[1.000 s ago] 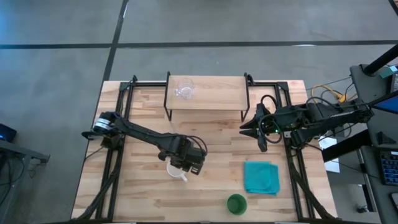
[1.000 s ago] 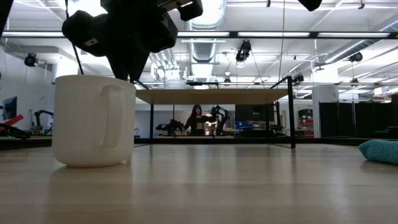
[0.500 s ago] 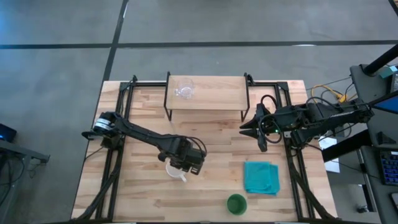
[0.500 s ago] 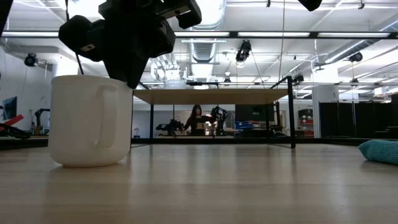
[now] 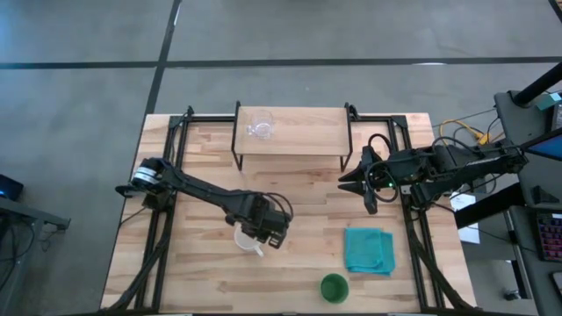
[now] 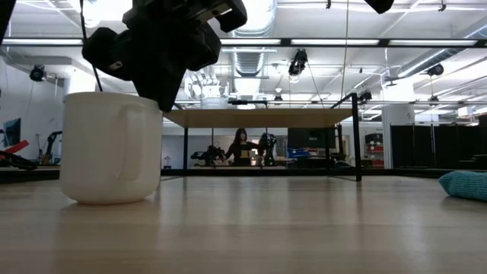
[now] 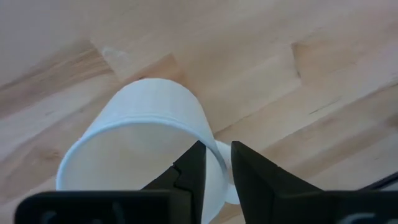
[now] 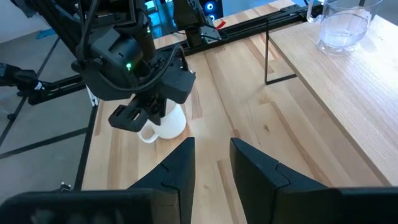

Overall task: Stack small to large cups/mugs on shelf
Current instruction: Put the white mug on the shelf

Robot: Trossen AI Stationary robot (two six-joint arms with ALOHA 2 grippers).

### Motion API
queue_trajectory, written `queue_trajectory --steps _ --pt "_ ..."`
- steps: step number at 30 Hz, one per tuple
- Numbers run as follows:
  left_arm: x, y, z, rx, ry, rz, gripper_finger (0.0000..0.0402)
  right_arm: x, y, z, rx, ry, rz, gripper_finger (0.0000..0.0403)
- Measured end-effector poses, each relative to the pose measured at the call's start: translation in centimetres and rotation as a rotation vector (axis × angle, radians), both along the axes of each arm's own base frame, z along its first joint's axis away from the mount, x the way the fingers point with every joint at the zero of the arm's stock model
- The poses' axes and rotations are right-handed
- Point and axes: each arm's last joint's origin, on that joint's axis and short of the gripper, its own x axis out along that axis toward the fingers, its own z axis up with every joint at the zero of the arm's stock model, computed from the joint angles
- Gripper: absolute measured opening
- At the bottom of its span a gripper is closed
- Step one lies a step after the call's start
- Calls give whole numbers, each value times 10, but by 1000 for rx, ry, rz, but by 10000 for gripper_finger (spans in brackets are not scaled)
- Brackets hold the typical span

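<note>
Wooden desk, lab behind: left pincer sits w/ fingers nearly closed astride the white mug rim by the handle, mug standing mid-desk. Step looks like mug pickup; next calls for a firm pinch, lift to the shelf beside the glass cup. Right pincer waits part-open, holding nothing, near the shelf's right end.

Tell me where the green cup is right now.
In the high view the green cup stands on the tabletop near its front edge, just in front of the teal folded cloth, right of the white mug, nowhere near the shelf.
</note>
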Motion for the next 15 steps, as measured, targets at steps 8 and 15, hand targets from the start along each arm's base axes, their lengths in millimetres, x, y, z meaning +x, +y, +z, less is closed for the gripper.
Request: queue_trajectory --steps 8,15 --pt "0 0 0 18 -22 -113 4 0 0 0 0 0 0 96" --pt "1 -1 3 31 -52 -252 1 0 0 0 0 0 0 96"
